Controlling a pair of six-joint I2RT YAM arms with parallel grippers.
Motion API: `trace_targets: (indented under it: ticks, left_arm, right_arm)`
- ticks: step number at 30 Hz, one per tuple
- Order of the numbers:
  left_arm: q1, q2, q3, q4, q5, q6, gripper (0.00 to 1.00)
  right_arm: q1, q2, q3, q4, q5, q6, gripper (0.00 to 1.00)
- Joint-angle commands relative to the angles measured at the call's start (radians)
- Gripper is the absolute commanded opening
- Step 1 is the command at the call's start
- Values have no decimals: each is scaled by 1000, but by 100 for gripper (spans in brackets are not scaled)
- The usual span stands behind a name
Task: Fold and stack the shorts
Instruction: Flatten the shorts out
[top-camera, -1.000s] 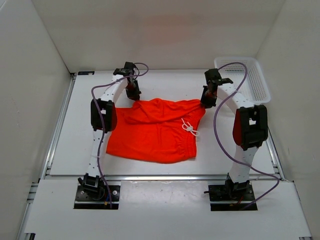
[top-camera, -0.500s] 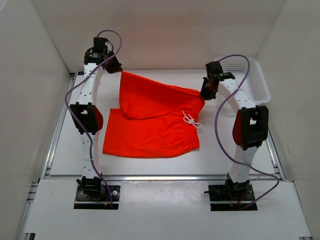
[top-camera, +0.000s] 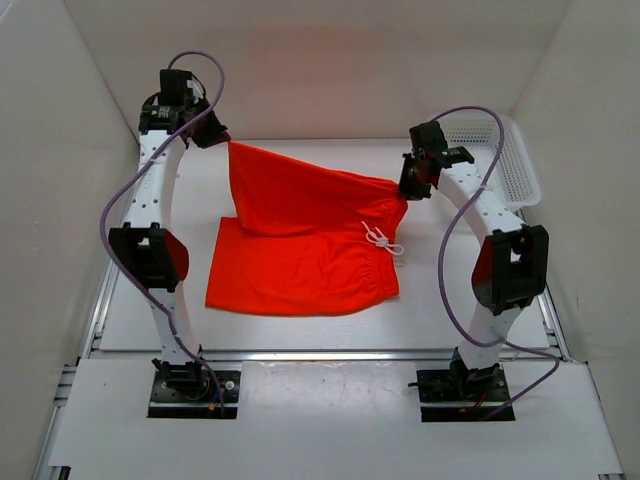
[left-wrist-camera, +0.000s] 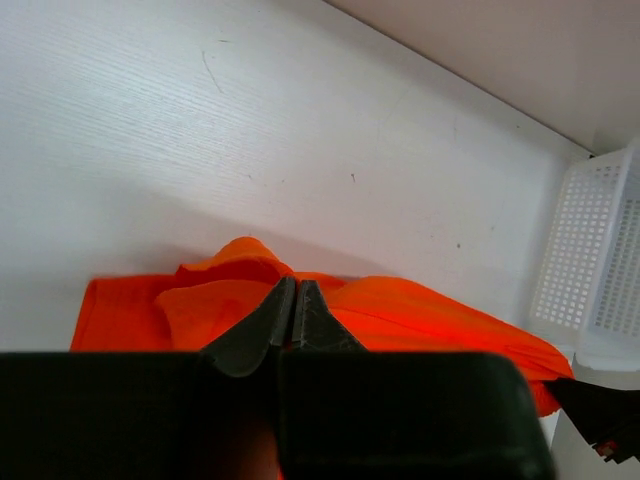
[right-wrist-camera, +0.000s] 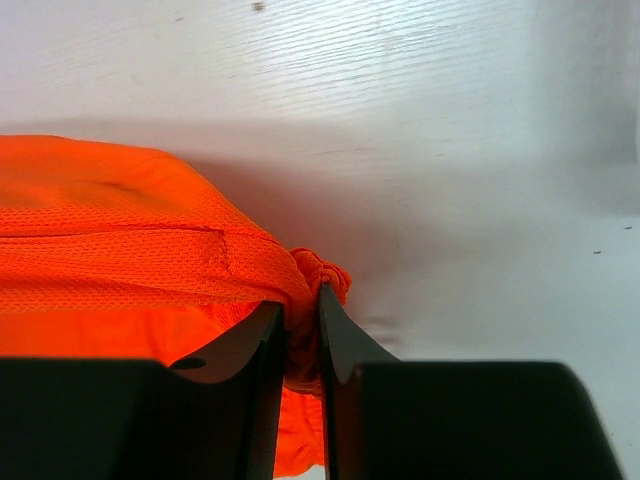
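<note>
The orange-red shorts (top-camera: 300, 270) lie partly on the white table, with the white drawstring (top-camera: 380, 240) at their right side. The upper layer is lifted and stretched between both grippers. My left gripper (top-camera: 218, 137) is raised at the back left and shut on a corner of the fabric. In the left wrist view the jaws (left-wrist-camera: 293, 305) are pressed together with the shorts (left-wrist-camera: 420, 310) hanging beyond them. My right gripper (top-camera: 406, 187) is shut on the bunched waistband corner. In the right wrist view it (right-wrist-camera: 300, 315) pinches the mesh fabric (right-wrist-camera: 120, 260).
A white plastic mesh basket (top-camera: 510, 150) stands at the back right corner and also shows in the left wrist view (left-wrist-camera: 600, 270). White walls enclose the table on three sides. A metal rail (top-camera: 110, 270) runs along the left edge.
My left gripper has risen and moved back and left with the fabric corner, pulling the upper layer taut. The right gripper has risen a little and keeps its hold.
</note>
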Motion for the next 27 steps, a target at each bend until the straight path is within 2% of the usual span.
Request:
trace_targets:
  ticks: [1, 5, 7, 10, 11, 12, 14, 15, 16, 17, 18, 19, 20, 25, 27]
  left_arm:
    - [36, -195, -75, 29, -40, 29, 10]
    - [36, -226, -102, 29, -49, 29, 10]
    - [36, -177, -65, 29, -49, 29, 10]
    - [36, -25, 83, 29, -58, 38, 10]
    - [36, 30, 211, 29, -58, 38, 10]
    - [36, 144, 281, 38, -73, 38, 10]
    - [36, 261, 472, 55, -118, 47, 10]
    - [36, 341, 501, 79, -133, 47, 10]
    - [46, 366, 501, 139, -133, 38, 25]
    - [46, 378, 501, 156, -118, 18, 46]
    - [46, 379, 501, 156, -107, 18, 65]
    - [46, 366, 492, 156, -107, 9, 77]
    - [46, 347, 471, 166, -122, 9, 100]
    - [56, 190, 382, 179, -165, 53, 100]
    - [66, 130, 299, 179, -165, 64, 100]
  right_arm:
    - [21, -106, -20, -12, 27, -27, 0]
    - [21, -117, -36, -12, 37, -27, 0]
    - [21, -93, -5, -12, 38, -27, 0]
    - [21, -22, 76, -3, 68, -27, 0]
    - [21, 26, 105, -3, 79, -17, 0]
    - [21, 56, 168, 12, 97, 2, 0]
    - [21, 155, 243, 35, 172, 25, 2]
    - [21, 192, 285, 46, 183, 37, 35]
    - [12, 258, 379, 46, 183, 46, 63]
    - [12, 281, 426, 17, 183, 46, 82]
    - [12, 295, 463, 6, 171, 46, 94]
    - [12, 283, 475, 6, 160, 11, 100]
    - [21, 268, 459, 38, 160, -3, 100]
    - [30, 135, 310, 77, 151, -24, 100]
    - [39, 92, 258, 77, 136, -34, 100]
